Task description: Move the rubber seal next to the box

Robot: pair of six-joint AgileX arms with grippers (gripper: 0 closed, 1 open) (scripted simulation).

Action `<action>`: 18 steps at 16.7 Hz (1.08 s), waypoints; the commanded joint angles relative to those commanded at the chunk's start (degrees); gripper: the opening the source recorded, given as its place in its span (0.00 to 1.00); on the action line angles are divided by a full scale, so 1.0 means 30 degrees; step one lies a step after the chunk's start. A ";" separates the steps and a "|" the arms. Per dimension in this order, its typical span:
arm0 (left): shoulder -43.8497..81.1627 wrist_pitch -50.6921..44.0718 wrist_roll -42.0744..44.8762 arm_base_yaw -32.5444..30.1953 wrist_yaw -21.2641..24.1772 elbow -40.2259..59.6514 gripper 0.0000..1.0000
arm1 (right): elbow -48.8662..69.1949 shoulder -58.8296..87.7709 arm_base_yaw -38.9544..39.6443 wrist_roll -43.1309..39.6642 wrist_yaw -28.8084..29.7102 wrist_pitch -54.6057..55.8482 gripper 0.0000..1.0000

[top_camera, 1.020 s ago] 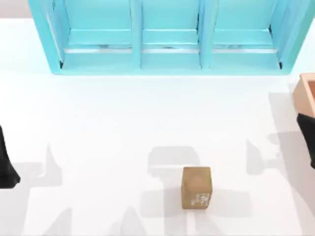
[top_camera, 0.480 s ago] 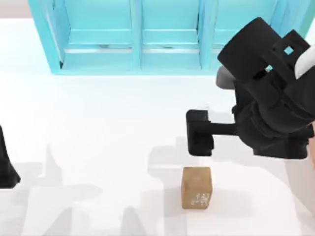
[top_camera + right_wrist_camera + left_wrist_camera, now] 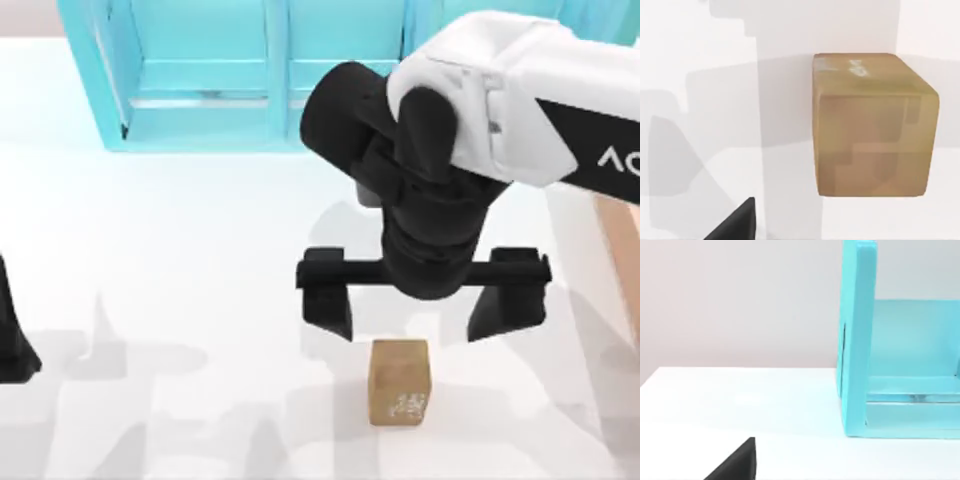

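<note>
Rubber seal (image 3: 872, 125) sits on the white surface (image 3: 700, 45), whitish markings on its far face. Grey shadows fall across both, and a dark fingertip (image 3: 737, 222) pokes in at the edge.

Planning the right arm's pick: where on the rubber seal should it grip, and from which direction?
Come from above. The rubber seal is a small cube standing free on the table; clamp its two opposite side faces. The right gripper, open wider than it, hangs just behind it.

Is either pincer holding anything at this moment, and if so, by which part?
Nothing is held. The right pincer is open above the table, beside the rubber seal, not touching it. The left arm sits parked at the table's left edge.
</note>
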 joint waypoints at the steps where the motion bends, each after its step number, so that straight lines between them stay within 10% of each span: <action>1: 0.0000 0.0000 0.0000 0.0000 0.0000 0.0000 1.00 | 0.0117 0.0116 0.0001 0.0030 -0.0008 -0.0080 1.00; 18: 0.0000 0.0000 0.0000 0.0000 0.0000 0.0000 1.00 | -0.5068 0.2024 0.0079 0.0137 0.0003 0.7014 1.00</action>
